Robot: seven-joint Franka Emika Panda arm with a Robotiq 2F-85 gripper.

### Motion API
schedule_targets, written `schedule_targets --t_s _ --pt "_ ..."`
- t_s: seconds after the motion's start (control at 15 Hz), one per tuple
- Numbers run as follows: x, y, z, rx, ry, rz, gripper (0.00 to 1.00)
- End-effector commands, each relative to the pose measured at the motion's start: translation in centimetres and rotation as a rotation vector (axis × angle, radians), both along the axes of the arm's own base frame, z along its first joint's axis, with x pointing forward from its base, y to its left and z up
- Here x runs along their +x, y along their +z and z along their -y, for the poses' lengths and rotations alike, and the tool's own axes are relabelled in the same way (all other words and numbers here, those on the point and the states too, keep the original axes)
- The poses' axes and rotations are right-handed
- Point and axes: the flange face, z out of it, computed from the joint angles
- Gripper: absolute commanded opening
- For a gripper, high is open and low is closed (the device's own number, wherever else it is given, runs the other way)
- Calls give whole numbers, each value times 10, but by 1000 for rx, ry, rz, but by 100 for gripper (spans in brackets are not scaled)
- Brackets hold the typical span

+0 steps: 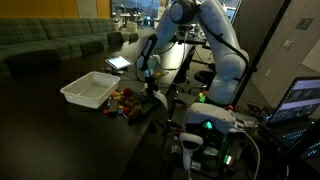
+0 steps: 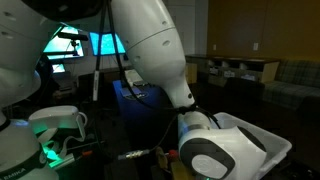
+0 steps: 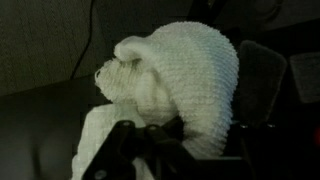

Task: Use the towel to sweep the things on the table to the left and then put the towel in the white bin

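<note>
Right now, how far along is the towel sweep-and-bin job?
Done: the towel is picked up and sits bunched in the shut jaws in the wrist view. In hand: the sweep. The toys lie clustered on the table beside the white bin, with the arm low next to them. I cannot tell whether they are far enough left. Left: putting the towel in the bin.

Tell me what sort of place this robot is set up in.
Probably an office lounge or lab common room: a long green sofa lines the wall, lit monitors glow at a workstation, and a long black table fills the foreground.
</note>
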Motion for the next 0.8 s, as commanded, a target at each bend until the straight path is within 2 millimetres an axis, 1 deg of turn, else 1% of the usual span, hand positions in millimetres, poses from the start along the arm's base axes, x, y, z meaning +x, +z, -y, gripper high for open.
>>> schedule_targets --t_s 0.0,0.27,0.33,0.47,0.67,0.73 --pt "-21 1 -58 73 45 -52 4" --pt "-35 -6 -115 106 -20 -79 4" --pt "-32 -8 -124 105 -43 -77 4" --pt "-22 -8 -146 119 -149 -70 4" --pt "-1 -7 -187 153 -251 -24 4" --pt "4 -3 -200 158 -278 -3 4"
